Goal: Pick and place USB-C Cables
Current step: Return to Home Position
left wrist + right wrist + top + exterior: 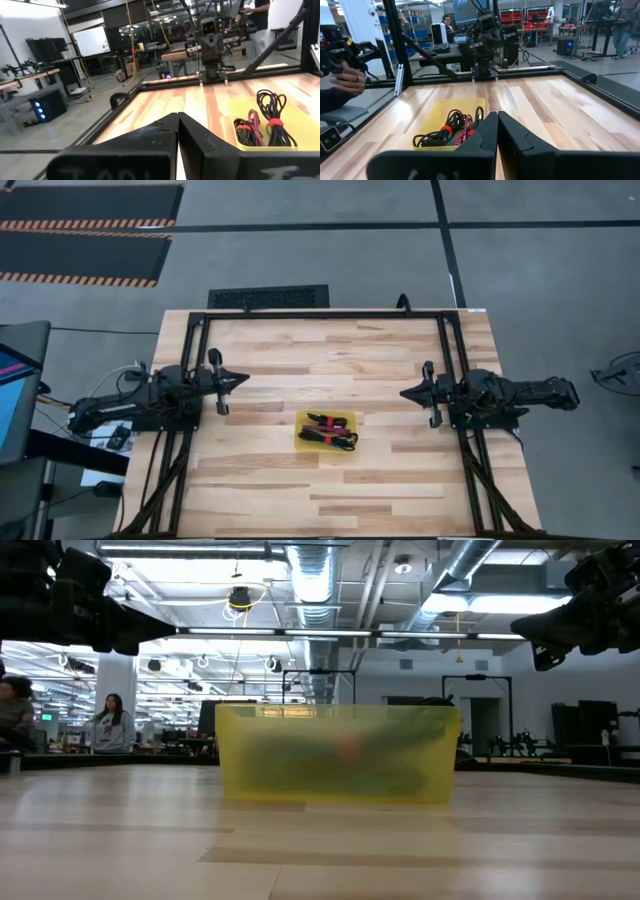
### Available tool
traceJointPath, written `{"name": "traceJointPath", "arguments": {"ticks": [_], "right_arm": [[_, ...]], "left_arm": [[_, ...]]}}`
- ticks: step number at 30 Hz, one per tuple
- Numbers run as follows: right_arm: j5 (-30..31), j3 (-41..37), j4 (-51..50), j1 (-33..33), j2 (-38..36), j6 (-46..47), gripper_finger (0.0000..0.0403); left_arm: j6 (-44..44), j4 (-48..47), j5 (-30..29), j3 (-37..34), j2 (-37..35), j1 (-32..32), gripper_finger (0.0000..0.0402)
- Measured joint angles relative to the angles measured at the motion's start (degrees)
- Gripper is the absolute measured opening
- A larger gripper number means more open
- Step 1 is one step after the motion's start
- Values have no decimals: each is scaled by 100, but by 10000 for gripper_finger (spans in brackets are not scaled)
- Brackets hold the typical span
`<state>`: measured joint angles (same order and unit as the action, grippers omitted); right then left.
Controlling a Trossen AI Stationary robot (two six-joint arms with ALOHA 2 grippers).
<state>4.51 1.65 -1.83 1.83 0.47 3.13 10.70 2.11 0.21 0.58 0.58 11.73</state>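
The USB-C cables (330,431) lie bundled in the yellow rectangular tray (303,420) at the table's middle: black ones with red bands and a magenta one (255,131). The right wrist view shows the cables (451,129) in the tray as well. In the low view the tray (338,753) hides them behind its cloudy wall. My left gripper (243,379) hovers shut left of the tray, raised off the table. My right gripper (405,393) hovers shut right of the tray. Each points at the other.
A black frame (320,314) runs along the table's far edge and down both sides. Bare wood (330,490) lies near and far of the tray. People sit beyond the table in the low view (110,722); a person's hand (342,82) shows outside the frame.
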Motion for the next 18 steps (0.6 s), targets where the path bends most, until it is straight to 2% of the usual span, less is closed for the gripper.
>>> {"name": "traceJointPath", "arguments": {"ticks": [4,10,18], "right_arm": [[0,0,3,0,0,-10,31],[3,0,5,0,0,-10,34],[3,0,5,0,0,-10,31]], "left_arm": [[-4,-22,-65,-4,2,-2,0],[-660,-52,-92,-7,54,-2,0],[-725,-52,-92,-15,55,-2,0]]}}
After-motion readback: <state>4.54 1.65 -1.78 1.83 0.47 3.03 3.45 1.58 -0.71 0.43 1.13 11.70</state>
